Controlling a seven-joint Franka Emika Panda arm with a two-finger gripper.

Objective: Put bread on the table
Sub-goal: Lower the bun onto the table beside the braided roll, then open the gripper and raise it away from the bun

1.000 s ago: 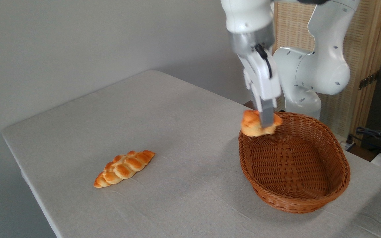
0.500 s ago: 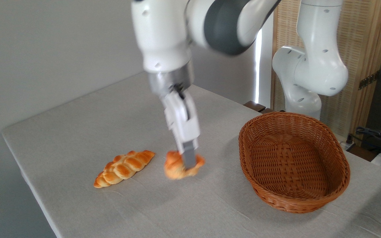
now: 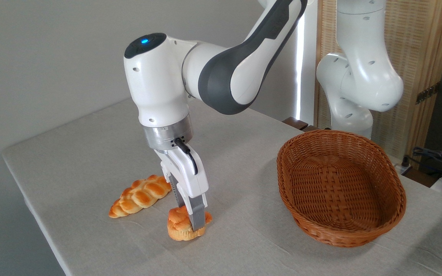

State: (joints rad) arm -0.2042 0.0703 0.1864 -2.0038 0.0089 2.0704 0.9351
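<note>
In the fixed camera view, the gripper points straight down with its fingers opening around the bread, whose pale base sits on the grey table right beneath it. Just left of the gripper in the image and slightly behind lies a braided loaf, near the bun but apart from it. Well off to the right in the image stands a brown wicker basket.

Arm: white, grey-jointed, bent over from upper right, wrist vertical. Gripper: pointing straight down, near finger grey-tipped, jaws opening around the bread directly beneath.
</note>
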